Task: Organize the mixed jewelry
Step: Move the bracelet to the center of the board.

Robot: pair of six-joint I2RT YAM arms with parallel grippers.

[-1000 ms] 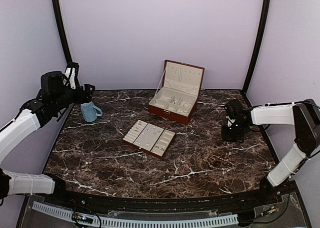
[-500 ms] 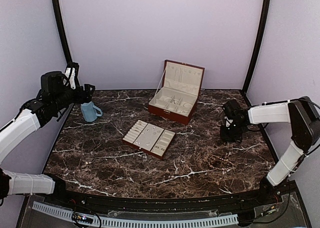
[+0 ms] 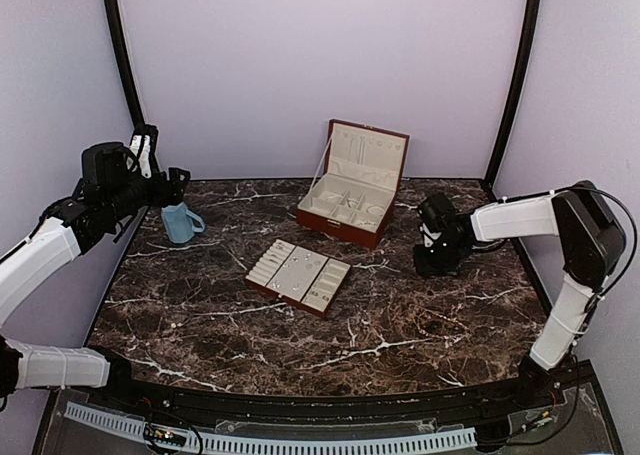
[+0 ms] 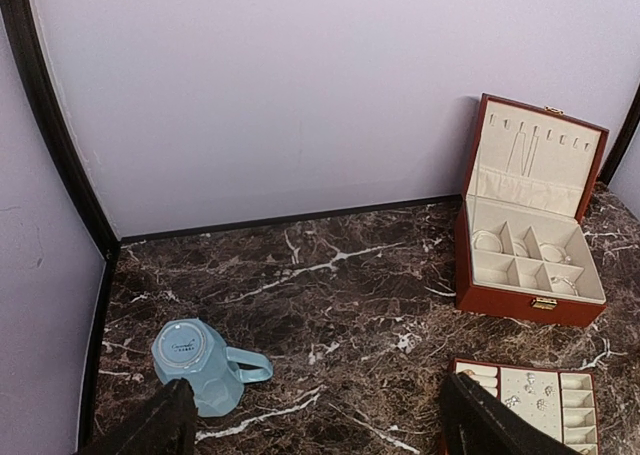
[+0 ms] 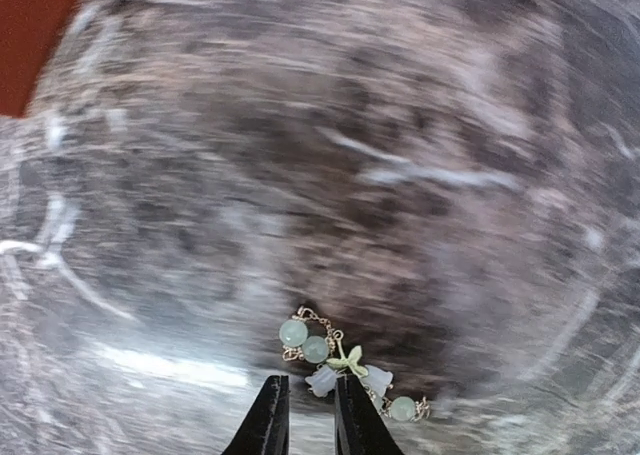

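Top ext: L gripper [image 3: 172, 187] hovers by blue cup [image 3: 182, 223]. R gripper [image 3: 435, 263] sits low over table [image 3: 400, 325], right of tray [image 3: 298, 275]. Count: 1 cup, 1 tray, 1 open box [image 3: 352, 187].
L wrist: fingers [image 4: 150, 430] wide apart, nothing btwn.
R wrist: tips nearly together, pinching jewelry piece [image 5: 340, 360]. It is 1 chain w/ 3 green beads, 2 white flowers. Judged light, limp, delicate; best taken by the links, not the beads.

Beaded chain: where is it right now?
In the right wrist view the beaded chain is pinched at the right gripper's tips, over the table's right side, just right of the open red box.
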